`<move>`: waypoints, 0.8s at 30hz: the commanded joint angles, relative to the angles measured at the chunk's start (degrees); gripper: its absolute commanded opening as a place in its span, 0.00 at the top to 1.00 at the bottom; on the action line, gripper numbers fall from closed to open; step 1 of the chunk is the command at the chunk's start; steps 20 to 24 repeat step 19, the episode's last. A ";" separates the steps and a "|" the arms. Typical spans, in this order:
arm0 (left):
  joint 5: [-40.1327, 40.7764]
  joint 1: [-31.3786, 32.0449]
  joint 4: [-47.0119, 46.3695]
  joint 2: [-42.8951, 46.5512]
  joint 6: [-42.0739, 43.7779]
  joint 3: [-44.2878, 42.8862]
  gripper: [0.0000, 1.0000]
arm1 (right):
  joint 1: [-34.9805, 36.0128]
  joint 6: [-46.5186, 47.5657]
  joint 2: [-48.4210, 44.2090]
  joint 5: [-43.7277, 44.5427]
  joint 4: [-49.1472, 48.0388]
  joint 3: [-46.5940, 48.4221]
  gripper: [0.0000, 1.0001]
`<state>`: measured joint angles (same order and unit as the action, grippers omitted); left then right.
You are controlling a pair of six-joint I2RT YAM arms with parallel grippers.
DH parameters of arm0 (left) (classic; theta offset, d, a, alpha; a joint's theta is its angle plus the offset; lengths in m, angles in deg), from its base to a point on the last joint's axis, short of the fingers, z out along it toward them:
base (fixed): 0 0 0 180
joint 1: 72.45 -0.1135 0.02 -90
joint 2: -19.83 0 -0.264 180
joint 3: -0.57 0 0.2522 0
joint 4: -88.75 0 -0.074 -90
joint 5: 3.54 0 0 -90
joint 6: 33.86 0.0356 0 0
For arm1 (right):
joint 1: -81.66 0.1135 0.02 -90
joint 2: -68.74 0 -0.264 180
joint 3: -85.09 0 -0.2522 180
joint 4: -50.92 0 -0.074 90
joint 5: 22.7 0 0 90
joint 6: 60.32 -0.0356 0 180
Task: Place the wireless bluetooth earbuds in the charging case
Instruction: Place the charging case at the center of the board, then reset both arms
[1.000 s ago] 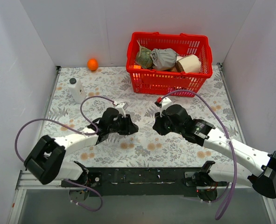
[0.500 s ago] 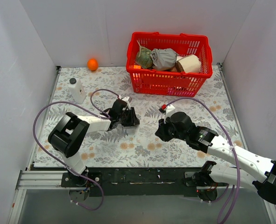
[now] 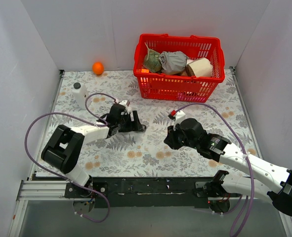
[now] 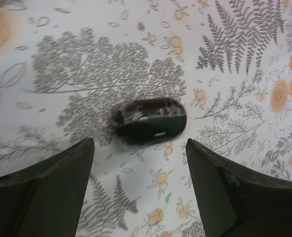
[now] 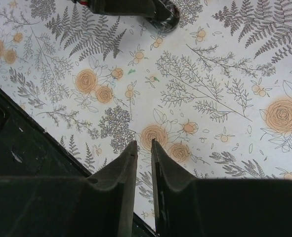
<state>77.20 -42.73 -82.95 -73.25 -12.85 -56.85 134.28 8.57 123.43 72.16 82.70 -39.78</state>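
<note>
The charging case is a glossy black oval pebble, lid shut, lying on the floral cloth. It rests just beyond my left gripper, whose jaws stand wide apart and touch nothing. From above, the case shows as a small dark spot at the tips of the left gripper. My right gripper hovers over the cloth to the right of it, jaws a narrow slit apart with nothing seen between them. In the right wrist view the case sits at the top edge. The earbuds are out of view.
A red basket holding crumpled items stands at the back. A white bottle with a black cap is at the back left, an orange ball by the rear wall. The black base rail runs along the near edge.
My left gripper has opened, and the case now lies free on the cloth ahead of its jaws. The left arm shifted back and left. The right arm has barely moved.
</note>
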 commanded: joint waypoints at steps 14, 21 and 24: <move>29.76 -3.88 24.79 37.34 -15.56 3.32 0.02 | 0.11 0.01 0.23 4.28 -3.88 0.56 0.65; 28.85 -3.88 25.05 39.81 -12.05 3.32 0.02 | 0.11 0.01 1.81 4.10 -3.61 1.35 0.64; 28.85 -3.88 25.05 39.81 -12.05 3.32 0.02 | 0.11 0.01 1.81 4.10 -3.61 1.35 0.64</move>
